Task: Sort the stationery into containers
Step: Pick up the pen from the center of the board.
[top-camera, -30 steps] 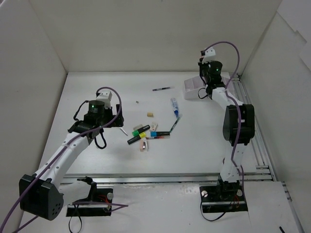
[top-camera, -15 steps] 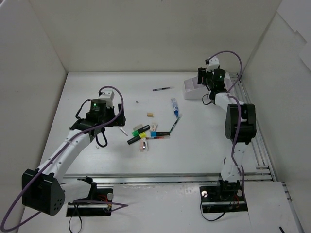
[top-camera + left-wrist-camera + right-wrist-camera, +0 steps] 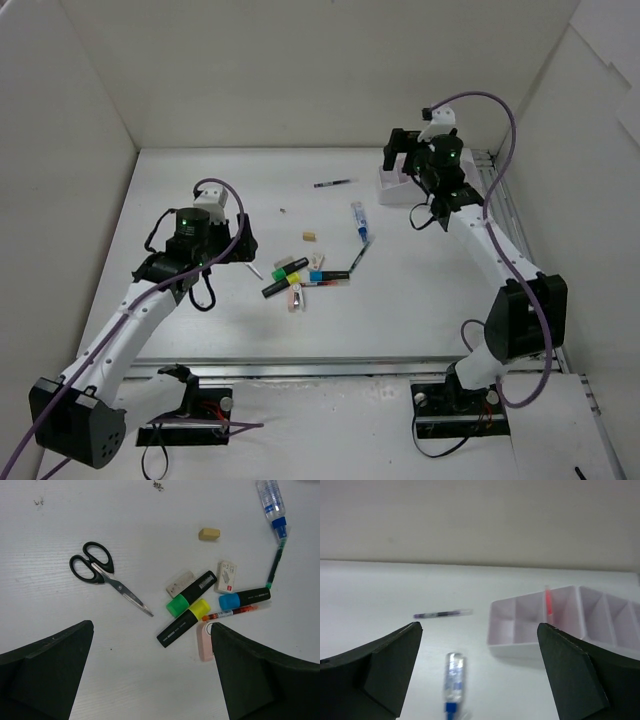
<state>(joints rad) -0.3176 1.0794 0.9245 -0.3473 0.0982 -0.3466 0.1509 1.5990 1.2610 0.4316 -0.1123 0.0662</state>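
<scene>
The stationery lies mid-table: black-handled scissors, a green-capped marker, a yellow one, a blue one, a thin orange pen, a white eraser, a beige eraser and a blue-tipped tube. My left gripper hangs open above the scissors, left of the markers. The white organiser holds a pink pen in one compartment. My right gripper is open and empty, raised at the organiser's left end.
A thin black pen lies alone on the table left of the organiser, and the tube lies nearer. A small pink case sits by the yellow marker. White walls close the table at the back and sides.
My right gripper went from shut to open and swung left from above the organiser. My left arm shifted slightly.
</scene>
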